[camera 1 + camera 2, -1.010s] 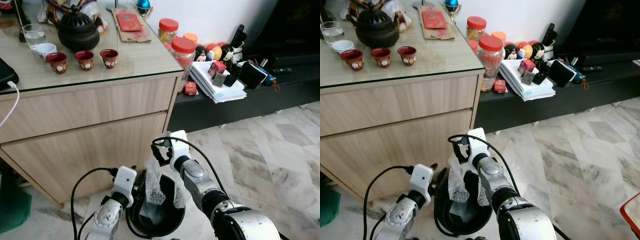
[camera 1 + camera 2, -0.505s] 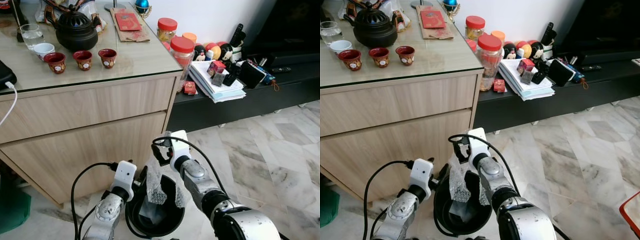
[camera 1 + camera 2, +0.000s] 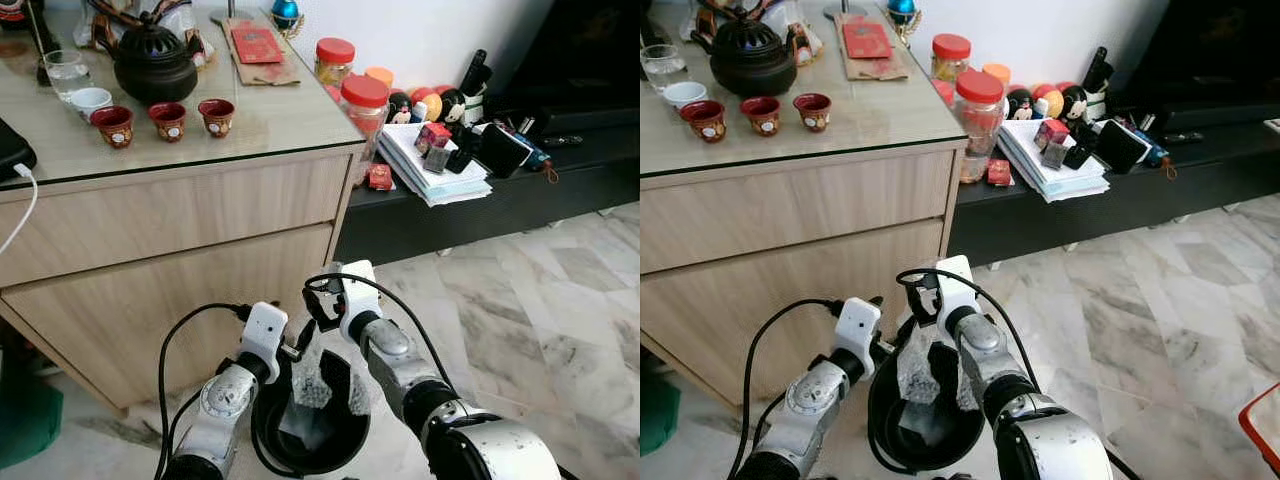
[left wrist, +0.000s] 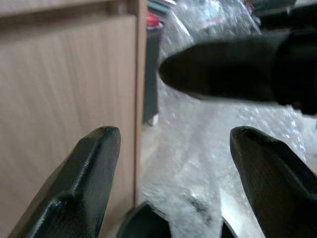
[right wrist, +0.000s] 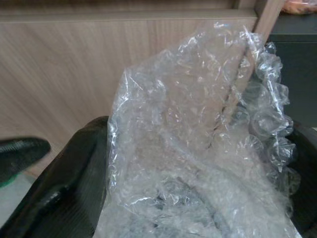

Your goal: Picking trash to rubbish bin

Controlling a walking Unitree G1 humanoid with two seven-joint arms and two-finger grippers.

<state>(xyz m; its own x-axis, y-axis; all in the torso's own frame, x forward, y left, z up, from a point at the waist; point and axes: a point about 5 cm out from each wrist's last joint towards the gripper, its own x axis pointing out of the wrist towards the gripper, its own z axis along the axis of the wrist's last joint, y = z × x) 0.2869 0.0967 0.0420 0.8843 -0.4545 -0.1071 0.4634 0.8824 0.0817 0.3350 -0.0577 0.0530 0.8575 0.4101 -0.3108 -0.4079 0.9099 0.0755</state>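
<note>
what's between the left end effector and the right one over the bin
The bubble wrap. In the left wrist view it hangs between the left end effector's open fingers and the right end effector, sagging into the black bin.

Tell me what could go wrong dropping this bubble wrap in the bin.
The bubble wrap stands tall above the black bin's rim, held by the right claw; released now, it may flop onto the marble floor. The open left claw sits beside the sheet and could snag it.

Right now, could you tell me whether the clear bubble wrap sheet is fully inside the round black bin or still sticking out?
Sticking out: the clear bubble wrap sheet stands above the round black bin's rim, between the right gripper's fingers.
</note>
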